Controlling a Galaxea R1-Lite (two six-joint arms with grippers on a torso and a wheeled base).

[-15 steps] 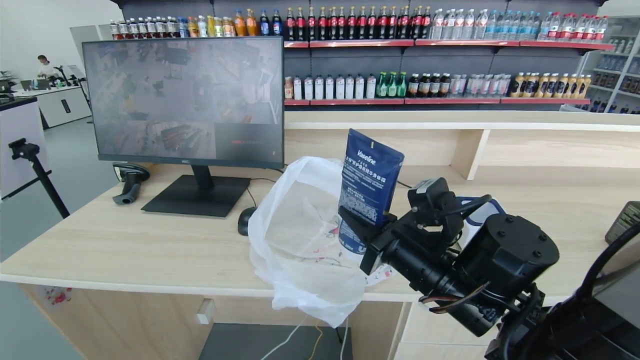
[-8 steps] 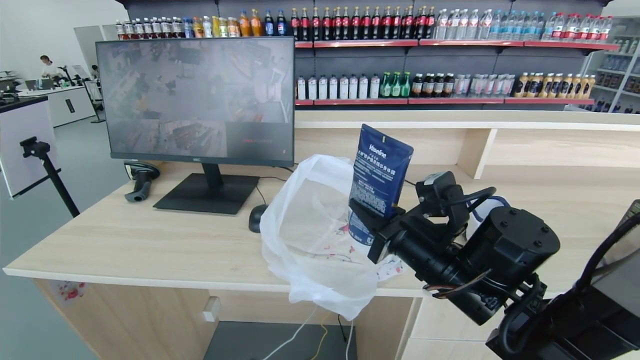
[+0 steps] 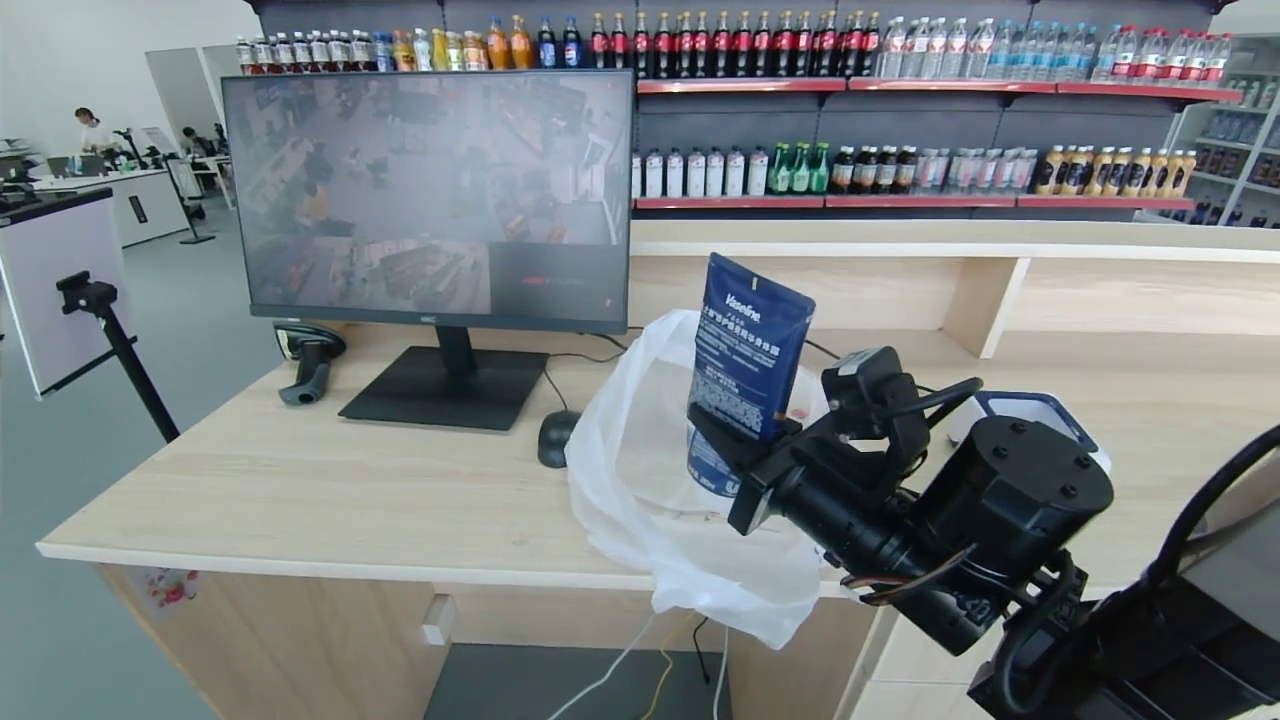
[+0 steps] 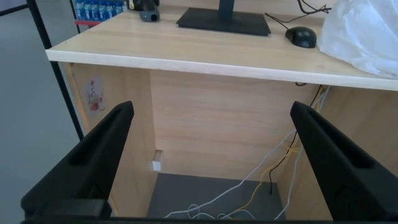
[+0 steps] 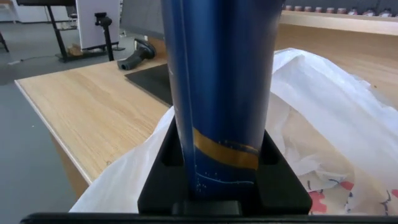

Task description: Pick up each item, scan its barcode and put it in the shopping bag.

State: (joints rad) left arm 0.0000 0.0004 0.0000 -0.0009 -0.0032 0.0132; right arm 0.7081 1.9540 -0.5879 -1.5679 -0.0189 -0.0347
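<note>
A dark blue stand-up pouch [image 3: 748, 360] is held upright with my right gripper [image 3: 735, 445] shut on its lower part. It hangs over the open mouth of the white plastic shopping bag [image 3: 640, 490], which slumps over the counter's front edge. From the right wrist, the pouch [image 5: 217, 81] stands clamped between the black fingers [image 5: 163, 163], with the bag [image 5: 323, 124] beneath. My left gripper [image 4: 211, 168] is open and holds nothing, in front of the counter a little above its top. A black handheld scanner [image 3: 310, 365] rests to the left of the monitor.
A large monitor [image 3: 430, 200] on a black stand and a black mouse [image 3: 555, 452] sit on the wooden counter [image 3: 300, 490] left of the bag. A white and blue item [image 3: 1035, 412] lies behind my right arm. Cables hang under the counter [image 4: 273, 186].
The head camera has moved, shifting the whole picture to the right. Against the bag, the pouch in my right gripper now stands over its mouth instead of at its right edge.
</note>
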